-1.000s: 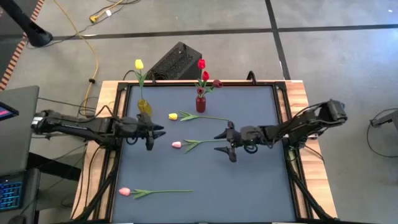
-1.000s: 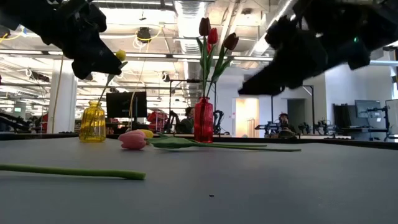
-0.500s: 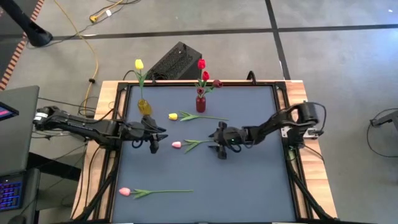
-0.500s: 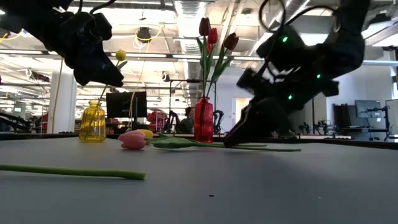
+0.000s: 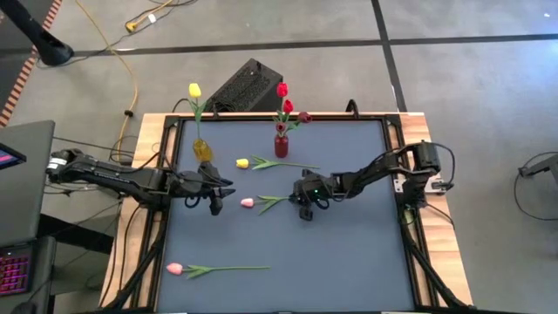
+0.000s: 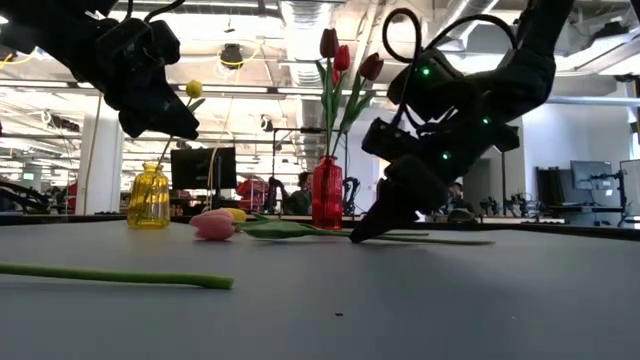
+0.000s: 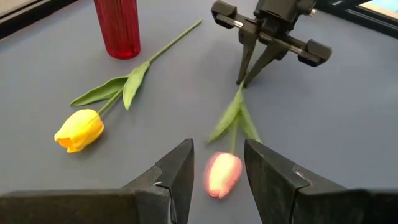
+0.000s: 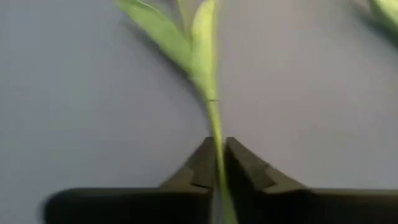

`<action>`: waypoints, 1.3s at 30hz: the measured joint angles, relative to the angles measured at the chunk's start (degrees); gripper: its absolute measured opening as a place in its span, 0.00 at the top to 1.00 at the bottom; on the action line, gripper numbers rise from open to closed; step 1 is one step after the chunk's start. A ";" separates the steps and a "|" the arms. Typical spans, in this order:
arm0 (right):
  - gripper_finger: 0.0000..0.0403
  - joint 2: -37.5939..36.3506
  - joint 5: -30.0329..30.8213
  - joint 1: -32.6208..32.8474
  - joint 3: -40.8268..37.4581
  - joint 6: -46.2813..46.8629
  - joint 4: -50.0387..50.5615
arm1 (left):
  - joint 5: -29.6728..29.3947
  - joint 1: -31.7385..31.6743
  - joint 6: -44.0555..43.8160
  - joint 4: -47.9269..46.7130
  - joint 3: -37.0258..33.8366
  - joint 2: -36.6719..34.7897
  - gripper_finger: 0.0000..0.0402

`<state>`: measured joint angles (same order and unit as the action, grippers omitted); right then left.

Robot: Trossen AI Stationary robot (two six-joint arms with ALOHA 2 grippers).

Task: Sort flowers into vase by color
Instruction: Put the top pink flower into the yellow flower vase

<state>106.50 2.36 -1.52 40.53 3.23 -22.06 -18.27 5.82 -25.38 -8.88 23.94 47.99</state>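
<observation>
Pink tulip [image 5: 248,202] | right tool [image 5: 302,207] pinching its stem | left tool [image 5: 212,194] part-spread

Pink tulip [image 5: 248,202] lies flat mid-table — stem pinched in right end effector [image 5: 302,208].

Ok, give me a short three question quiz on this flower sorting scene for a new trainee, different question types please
1. True or false: the right gripper has its jaws closed on the stem of the pink tulip lying mid-table.
2. Multiple choice: the yellow vase holds A) three tulips, B) one yellow tulip, C) nothing.
3. Fill in: a loose yellow tulip lies on the table just in front of the ____ vase.

Key: 1 true, the stem runs between its closed jaws in the right wrist view. 2 B. 3 red.
</observation>
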 joint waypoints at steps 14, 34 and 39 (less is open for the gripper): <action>0.94 -12.87 -2.47 1.74 -6.37 -0.27 -3.31 | 4.36 0.00 -0.86 -0.81 -0.02 0.00 0.68; 0.94 -19.23 -2.47 8.31 -17.26 4.46 -54.99 | 3.97 2.18 13.14 42.46 -7.86 3.72 0.68; 0.94 -12.28 -2.43 9.09 -11.76 4.47 -57.43 | 4.25 4.35 18.31 58.25 -7.98 12.86 0.68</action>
<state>94.21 -0.07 7.57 28.78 7.70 -79.48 -14.02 10.18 -7.07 49.36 15.97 60.84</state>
